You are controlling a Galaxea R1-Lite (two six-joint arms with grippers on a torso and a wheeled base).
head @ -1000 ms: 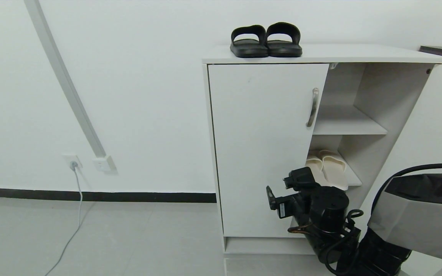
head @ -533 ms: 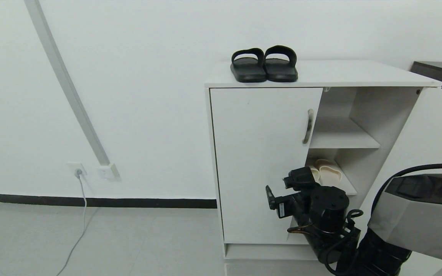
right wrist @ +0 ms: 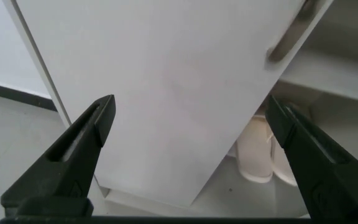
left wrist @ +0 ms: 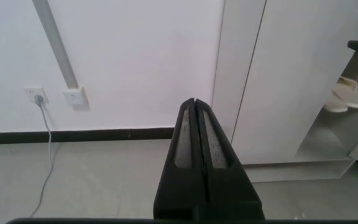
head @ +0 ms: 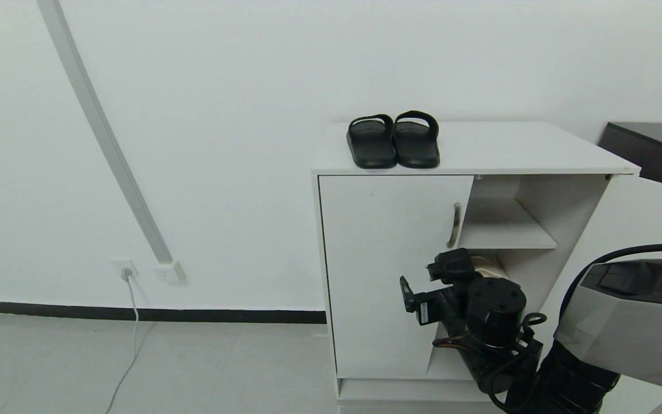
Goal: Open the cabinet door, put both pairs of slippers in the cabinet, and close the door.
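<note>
I counted one cabinet [head: 480,146] with two doors, a shut door [head: 388,270] and an open door [head: 647,213], plus one handle [head: 455,225]. Slippers came to two pairs, so four total: one black pair [head: 393,141], one cream pair [right wrist: 257,149]. There were also two wall sockets [head: 125,269] and one cable [head: 135,333].

No word, number or sign can be read here. The one printed item is a small white sticker [head: 423,313] on the right arm [head: 492,310], just in front of the cabinet [head: 388,259] at its closed door, and its print is too small to make out.
</note>
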